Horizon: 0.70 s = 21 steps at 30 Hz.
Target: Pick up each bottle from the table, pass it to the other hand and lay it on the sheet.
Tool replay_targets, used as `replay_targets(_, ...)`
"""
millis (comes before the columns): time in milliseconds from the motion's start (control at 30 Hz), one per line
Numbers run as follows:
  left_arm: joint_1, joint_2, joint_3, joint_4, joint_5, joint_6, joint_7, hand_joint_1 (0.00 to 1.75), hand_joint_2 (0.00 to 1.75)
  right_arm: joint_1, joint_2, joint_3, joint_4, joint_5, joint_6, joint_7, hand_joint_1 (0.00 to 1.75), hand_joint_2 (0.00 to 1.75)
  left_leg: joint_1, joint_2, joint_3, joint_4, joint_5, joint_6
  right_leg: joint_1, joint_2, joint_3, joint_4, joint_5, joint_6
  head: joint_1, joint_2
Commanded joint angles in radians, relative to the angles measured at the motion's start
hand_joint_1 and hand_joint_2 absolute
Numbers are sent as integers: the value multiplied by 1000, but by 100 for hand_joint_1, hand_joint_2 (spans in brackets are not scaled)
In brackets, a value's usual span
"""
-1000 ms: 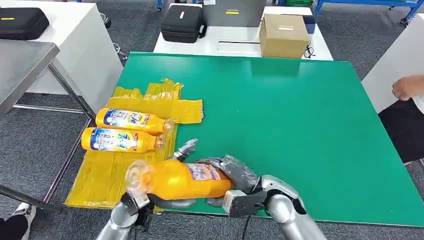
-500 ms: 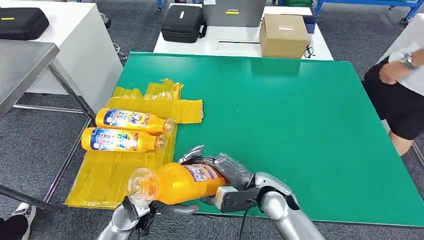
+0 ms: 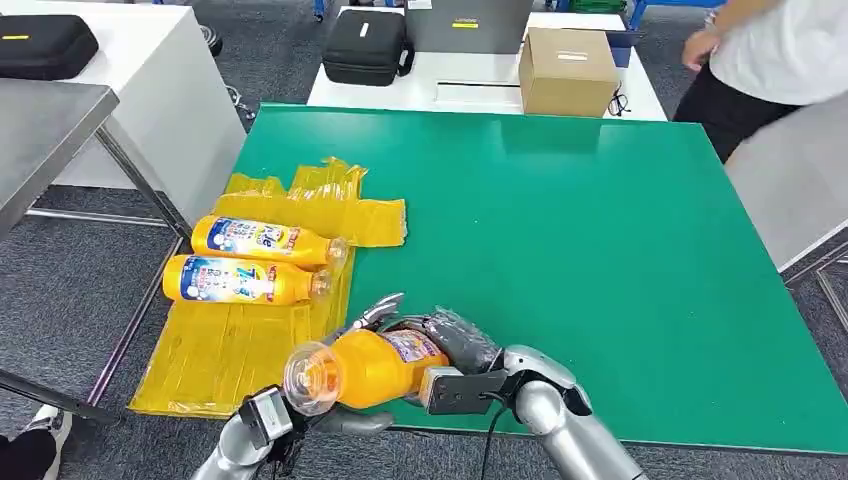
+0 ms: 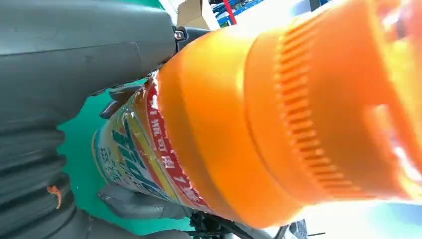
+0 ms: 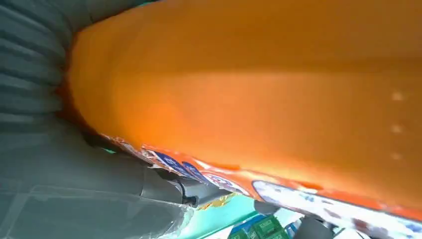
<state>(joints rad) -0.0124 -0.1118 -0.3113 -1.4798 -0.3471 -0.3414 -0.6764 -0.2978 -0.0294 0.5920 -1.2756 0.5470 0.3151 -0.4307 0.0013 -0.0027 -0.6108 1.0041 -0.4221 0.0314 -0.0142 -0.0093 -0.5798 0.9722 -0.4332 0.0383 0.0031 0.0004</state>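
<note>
At the near edge of the green table (image 3: 560, 250), an orange bottle (image 3: 370, 368) is held off the surface between both hands, lying roughly on its side with its clear cap end tilted up toward the camera and pointing left over the table's near edge. The right hand (image 3: 450, 340) wraps the labelled base end of the bottle, its grey fingers (image 3: 378, 312) curled over the top of the label; the right wrist view shows the orange body pressed close against the ribbed cover and thumb. The left hand (image 3: 335, 420) sits beneath the bottle's neck end, with dark fingers reaching under the orange body; in the left wrist view the bottle lies against that hand's grey cover, but how firmly those fingers close on it I cannot tell. To the left, a crumpled yellow sheet (image 3: 230, 350) covers the table's left edge, and two more orange bottles (image 3: 250, 260) lie on it side by side, caps pointing right, just touching each other. Beyond the table stand a cardboard box (image 3: 567, 70) and a black case (image 3: 366, 45) on a white surface; a person (image 3: 770, 60) in a white top stands at the far right
</note>
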Motion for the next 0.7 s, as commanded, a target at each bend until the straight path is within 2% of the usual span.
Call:
replay_targets(33,13,57,-132,-88,3,37,-22,0,175,-22,-17,-28,123,13,-30,38,175,175,1,-1,2,0,-1,-1,1,0,2,-1,-1,-1,0,0)
replay_targets(300,45,72,-152,-135,-20,63,-22,0,175,18,-22,-47,97,29,-44,44,175,175,1,-1,3,0,-2,-1,1,0,4,-1,-1,-1,0,0)
replay_targets(333,44,71,-151,-131,-19,64,-22,17,175,20,-23,-47,95,30,-45,44,175,175,0,-1,2,-1,-1,-1,0,-1,2,-1,-1,-1,0,0)
replay_targets(367,30,77,-161,-120,-13,70,-22,133,175,30,-27,-51,88,30,-47,44,175,175,1,-1,3,0,-1,-1,1,-1,4,-2,-1,-1,0,0)
replay_targets(433,15,88,-185,-114,-13,89,-22,129,175,32,-25,-56,94,32,-51,44,175,175,1,-1,3,-1,-1,-1,1,-1,4,-1,-1,-1,0,0)
replay_targets(533,4,92,-204,-111,-10,102,-22,171,175,34,-21,-55,105,39,-52,43,175,175,0,0,1,0,-1,-1,0,0,1,0,-1,-1,0,0)
replay_targets(700,-16,86,-196,-79,-17,98,-22,175,175,57,-31,-48,69,53,-61,33,175,175,1,-1,3,0,-2,-2,1,-1,3,-1,-2,-2,0,0)
